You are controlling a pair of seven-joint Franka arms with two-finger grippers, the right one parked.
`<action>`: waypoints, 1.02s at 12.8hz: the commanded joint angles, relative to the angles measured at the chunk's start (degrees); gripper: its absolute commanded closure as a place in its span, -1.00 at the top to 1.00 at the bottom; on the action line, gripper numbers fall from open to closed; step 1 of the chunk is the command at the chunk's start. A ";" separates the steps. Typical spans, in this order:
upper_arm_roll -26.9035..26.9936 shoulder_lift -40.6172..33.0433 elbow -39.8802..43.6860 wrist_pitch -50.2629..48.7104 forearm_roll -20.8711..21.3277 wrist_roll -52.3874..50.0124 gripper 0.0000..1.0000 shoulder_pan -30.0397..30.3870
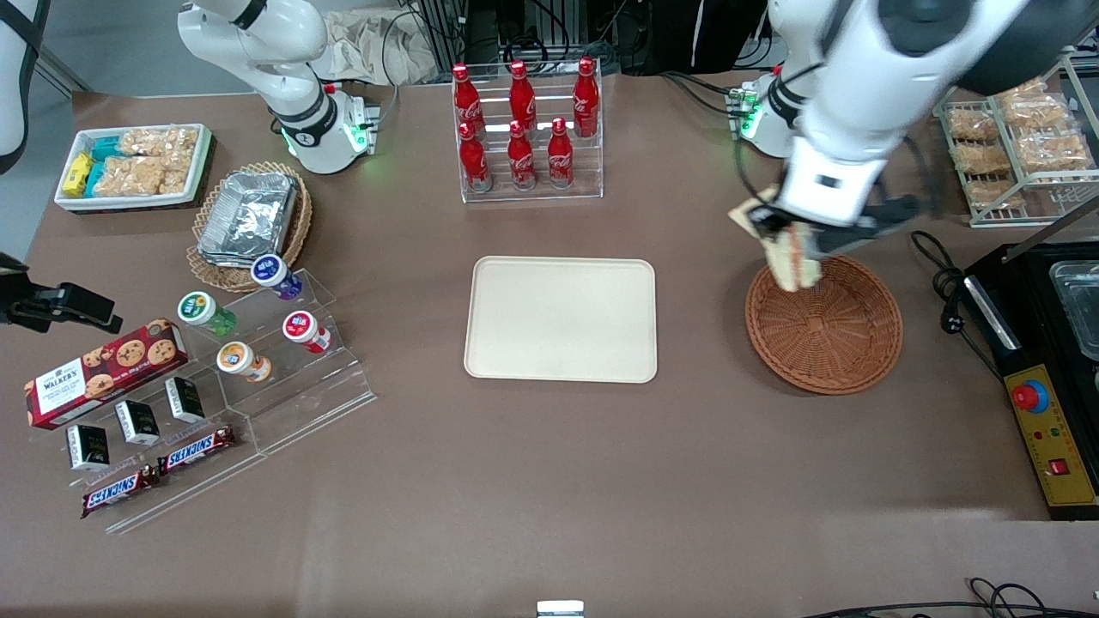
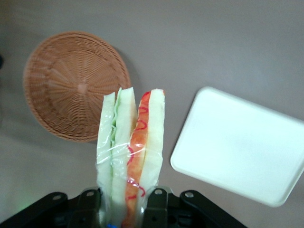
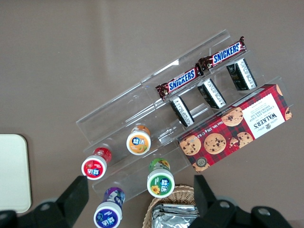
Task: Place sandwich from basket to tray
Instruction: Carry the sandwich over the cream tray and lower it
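My left gripper [image 1: 794, 245] hangs in the air above the rim of the round reddish-brown basket [image 1: 837, 339], at its edge farther from the front camera. It is shut on the sandwich [image 1: 792, 257], a plastic-wrapped wedge of pale bread with green and orange-red layers. In the left wrist view the sandwich [image 2: 130, 152] stands out from between the black fingers [image 2: 156, 205] of the gripper [image 2: 122, 206], with the empty basket [image 2: 76, 84] and the cream tray [image 2: 242, 145] on the table below. The tray [image 1: 561, 318] lies flat and bare beside the basket, toward the parked arm's end.
A clear rack of red cola bottles [image 1: 525, 129] stands farther from the front camera than the tray. A black appliance with a red button [image 1: 1035, 378] and a cable [image 1: 944, 283] sit beside the basket. Acrylic steps with yogurt cups [image 1: 258, 322] and snack bars lie toward the parked arm's end.
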 commanded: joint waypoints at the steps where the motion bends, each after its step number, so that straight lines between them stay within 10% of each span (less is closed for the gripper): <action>1: -5.73 5.28 1.63 0.39 2.40 2.86 -1.00 0.47; 9: -9.27 23.48 -5.11 24.16 10.31 0.93 -1.00 -4.10; 13: -9.27 30.59 -9.97 35.28 22.59 -8.27 -1.00 -5.85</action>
